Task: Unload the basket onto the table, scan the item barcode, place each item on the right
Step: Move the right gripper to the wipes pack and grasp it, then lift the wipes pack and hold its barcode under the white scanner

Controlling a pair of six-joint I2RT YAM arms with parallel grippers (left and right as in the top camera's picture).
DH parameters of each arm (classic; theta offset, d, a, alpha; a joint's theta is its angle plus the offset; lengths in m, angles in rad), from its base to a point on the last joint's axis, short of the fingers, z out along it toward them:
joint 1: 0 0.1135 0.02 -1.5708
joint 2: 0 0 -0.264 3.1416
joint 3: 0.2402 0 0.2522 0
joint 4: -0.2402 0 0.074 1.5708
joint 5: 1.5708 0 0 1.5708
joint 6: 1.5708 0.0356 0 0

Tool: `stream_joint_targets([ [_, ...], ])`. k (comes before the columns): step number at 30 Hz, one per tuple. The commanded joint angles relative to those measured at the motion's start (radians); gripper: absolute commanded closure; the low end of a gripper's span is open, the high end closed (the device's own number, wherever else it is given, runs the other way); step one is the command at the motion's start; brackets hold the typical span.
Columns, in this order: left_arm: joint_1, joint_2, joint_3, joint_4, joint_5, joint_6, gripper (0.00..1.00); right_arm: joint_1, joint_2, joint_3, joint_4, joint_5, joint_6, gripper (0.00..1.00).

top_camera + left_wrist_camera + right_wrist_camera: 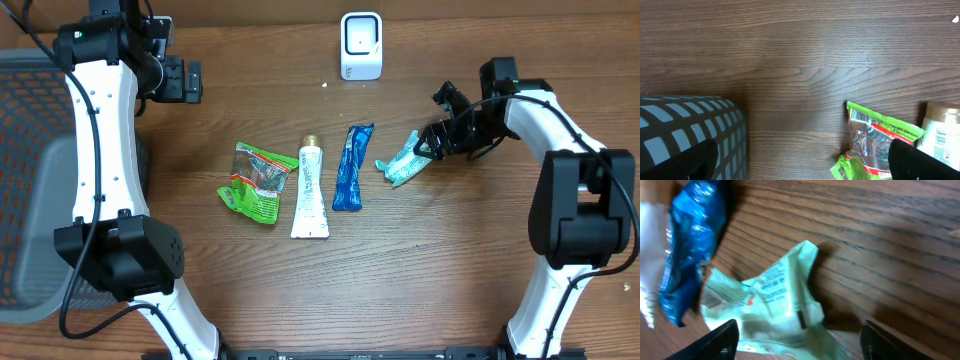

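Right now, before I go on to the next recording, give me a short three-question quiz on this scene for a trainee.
1. True or false: the blue packet lies between the white tube and the pale green wrapper.
2. Which lies nearest the right pincer? A. white tube B. pale green wrapper C. blue packet
3. How many products lie in the row in front of the white scanner?
Key: 1 true; 2 B; 3 four.
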Motion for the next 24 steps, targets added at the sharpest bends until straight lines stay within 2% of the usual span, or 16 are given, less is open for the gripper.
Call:
stream_joint_targets([
  [1,-0.001,-0.035,0.017,0.002,-0.004,0.021,0.00,0.003,-0.001,-0.003,0.003,-0.069,0.041,0.23],
  [3,-0.001,-0.035,0.017,0.002,-0.004,0.021,0.00,0.008,0.000,-0.009,0.002,-0.069,0.101,0.24],
  [6,-0.001,-0.035,0.017,0.003,-0.004,0.021,0.00,0.012,0.000,-0.040,0.032,-0.038,0.137,0.34],
  [10,-0.001,-0.035,0.017,0.003,-0.004,0.021,0.00,0.011,0.000,-0.092,0.106,0.124,0.316,0.41],
  [17,-0.001,-0.035,0.017,0.003,-0.004,0.021,0.00,0.009,0.000,-0.114,0.093,0.142,0.464,0.67],
  [21,-0.001,-0.035,0.017,0.003,-0.004,0.021,0.00,0.000,0.000,-0.102,-0.008,0.132,0.622,0.68],
  [24,-0.001,-0.035,0.017,0.002,-0.004,0.021,0.00,-0.006,0.000,-0.093,-0.077,0.112,0.657,0.68],
])
